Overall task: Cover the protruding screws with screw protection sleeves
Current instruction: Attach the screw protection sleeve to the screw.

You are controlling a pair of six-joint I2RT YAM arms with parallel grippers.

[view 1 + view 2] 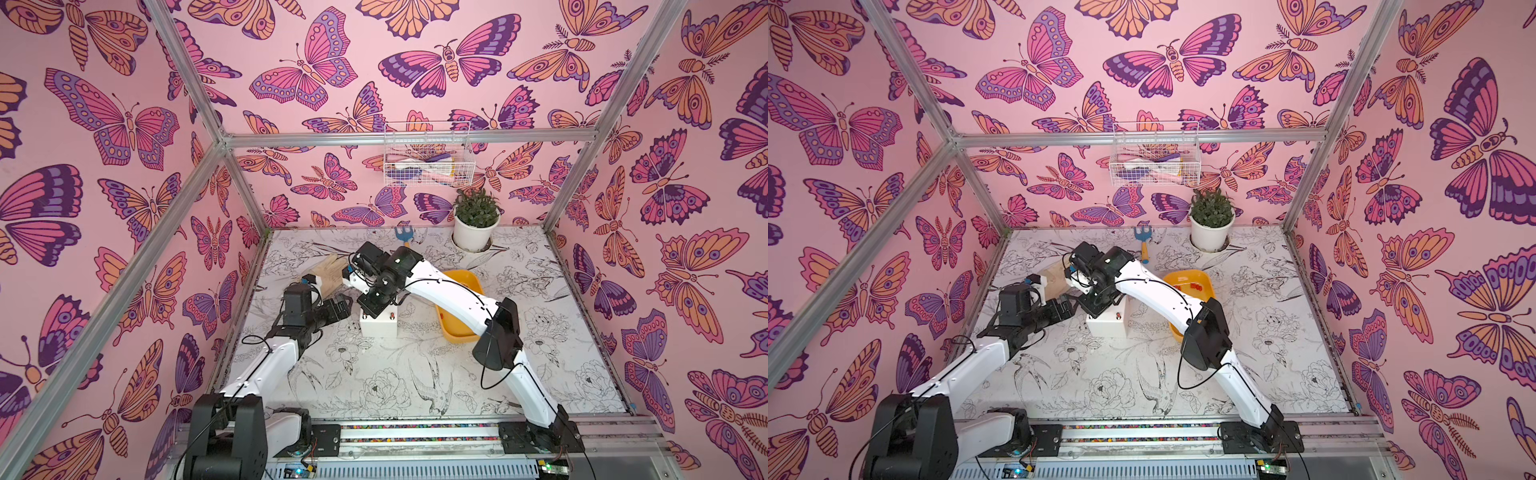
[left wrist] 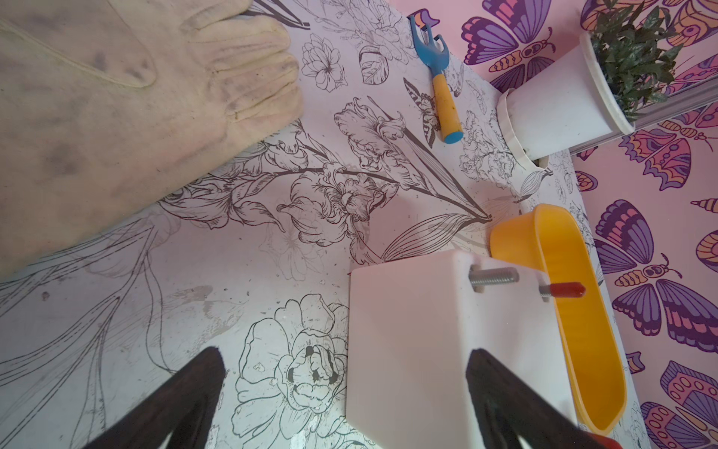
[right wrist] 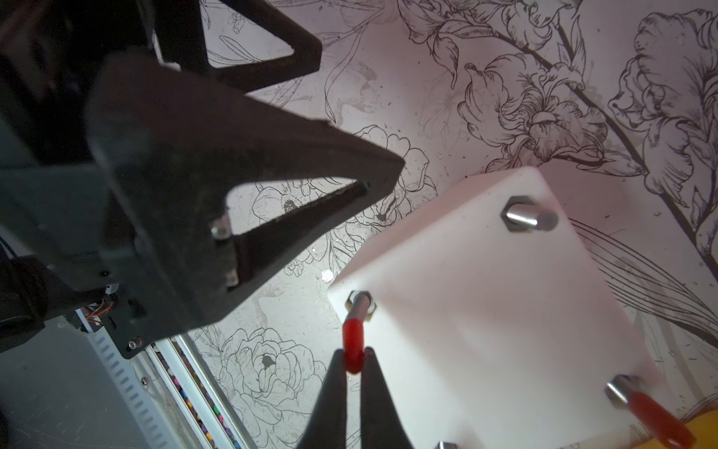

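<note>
Enclosure: butterfly-papered walls over a floral-printed counter. The white box stands mid-counter. The yellow tray is just beside it and holds spare sleeves.

Right gripper: fingers clenched on a red sleeve that sits partly over a corner screw. How far it is seated cannot be told.

Also noted: one capped screw and one bare screw.

Left gripper: fingers released and spread wide beside the box, holding nothing.

Assessment: the sleeve looks light, soft and rubbery, so it is liable to buckle or tilt. It is best held at its outer end and pressed along the screw's axis. The box may slide unless braced.
</note>
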